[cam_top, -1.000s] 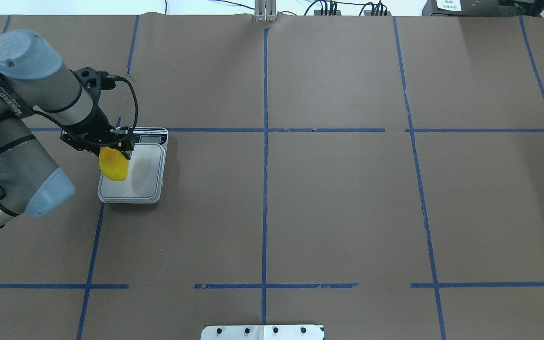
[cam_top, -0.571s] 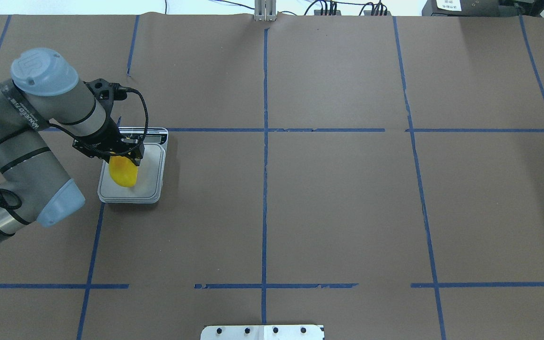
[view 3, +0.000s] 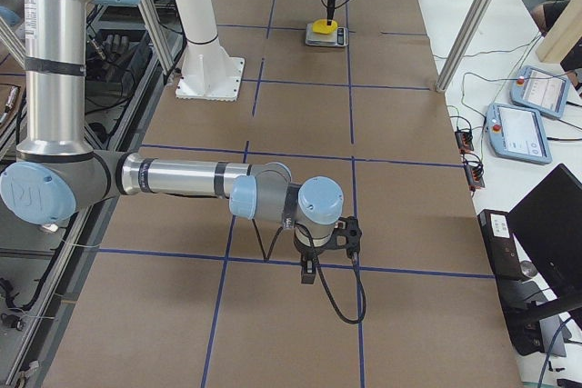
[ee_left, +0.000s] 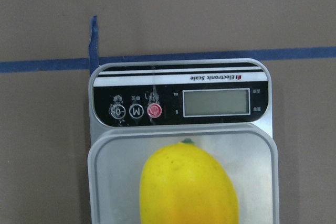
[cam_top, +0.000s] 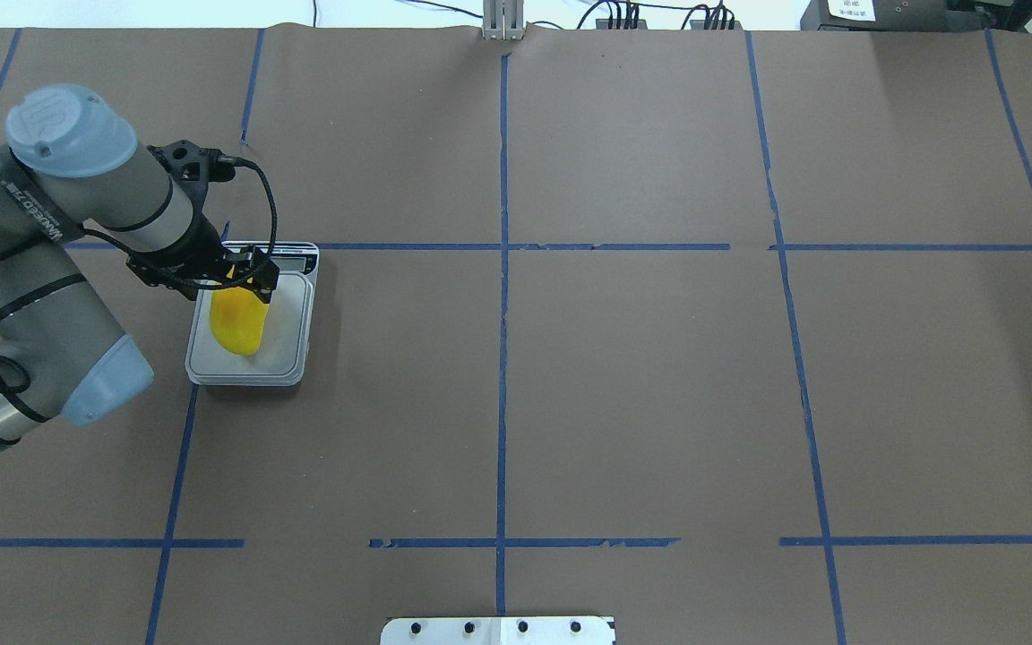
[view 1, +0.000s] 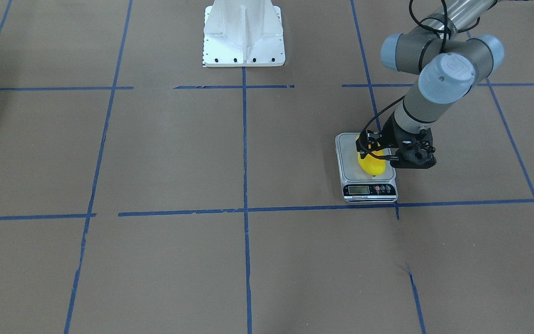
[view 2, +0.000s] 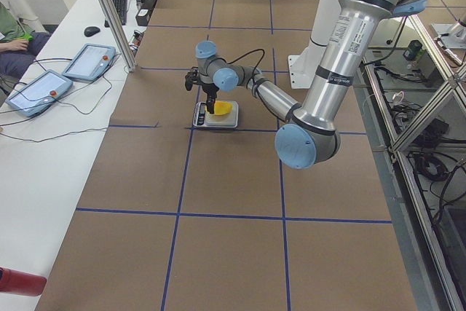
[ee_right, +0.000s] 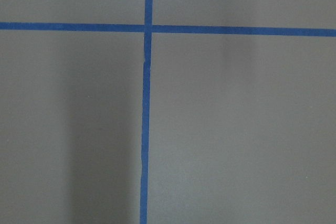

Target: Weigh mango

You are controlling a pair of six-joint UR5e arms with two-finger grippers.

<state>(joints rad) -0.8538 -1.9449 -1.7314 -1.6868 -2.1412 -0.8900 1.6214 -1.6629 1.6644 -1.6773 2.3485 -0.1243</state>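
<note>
The yellow mango [cam_top: 238, 324] with an orange blush lies on the silver platform of the scale [cam_top: 289, 313], stem end toward the blank display [ee_left: 215, 102]. It also shows in the front view [view 1: 370, 165] and the left wrist view [ee_left: 189, 187]. My left gripper [cam_top: 243, 279] stands over the mango's far end, fingers on either side of it, apparently open. In the front view the left gripper [view 1: 376, 150] hangs just above the fruit. My right gripper [view 3: 309, 272] is far off above bare table. It shows only in the right side view, so I cannot tell its state.
The white robot base plate [view 1: 244, 32] stands at the table's middle near edge. Blue tape lines [cam_top: 503, 269] divide the brown table. Metal posts [view 2: 109, 12] and operator tablets [view 2: 36, 91] stand beside the table's far side.
The left arm carried the mango rightward over the platform and lowered it. Since then the gripper has drawn slightly up and back while the mango stayed in place.
</note>
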